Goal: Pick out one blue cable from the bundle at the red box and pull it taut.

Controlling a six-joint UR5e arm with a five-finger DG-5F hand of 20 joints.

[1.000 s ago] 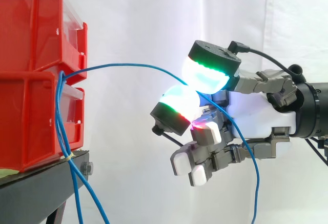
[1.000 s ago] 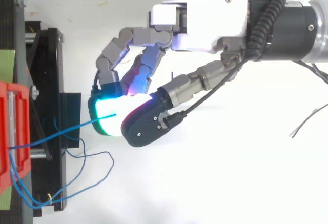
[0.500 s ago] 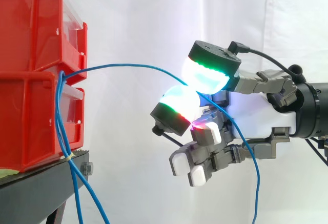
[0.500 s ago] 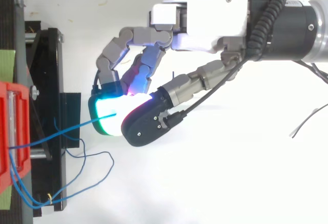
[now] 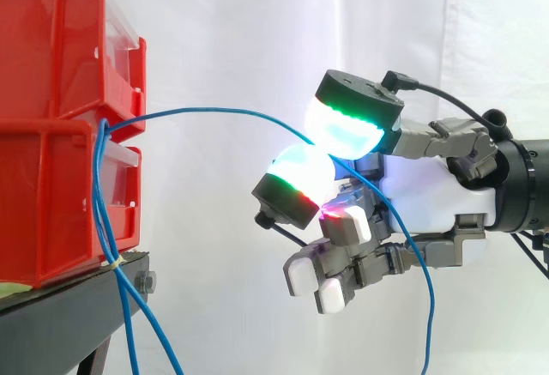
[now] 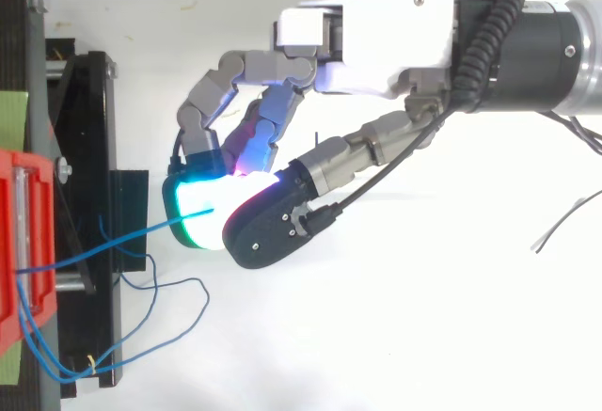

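You'll find the blue cable (image 5: 206, 112) running from between the stacked red bins (image 5: 51, 178) in a shallow arc to the hand (image 5: 429, 195). Two glowing pads (image 5: 347, 130) pinch it there, and its tail hangs past the palm. Other strands (image 5: 127, 323) droop by the stand (image 5: 51, 323).

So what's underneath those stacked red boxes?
A black stand carries the red boxes. Loose blue cables hang down past its edge. The stand's top under the boxes is covered.

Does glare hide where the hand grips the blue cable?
Side view: fingertips of the hand bloom white-cyan, but the blue cable is traceable between them. Top view: the cable's end fades into the pad glow at the pinch.
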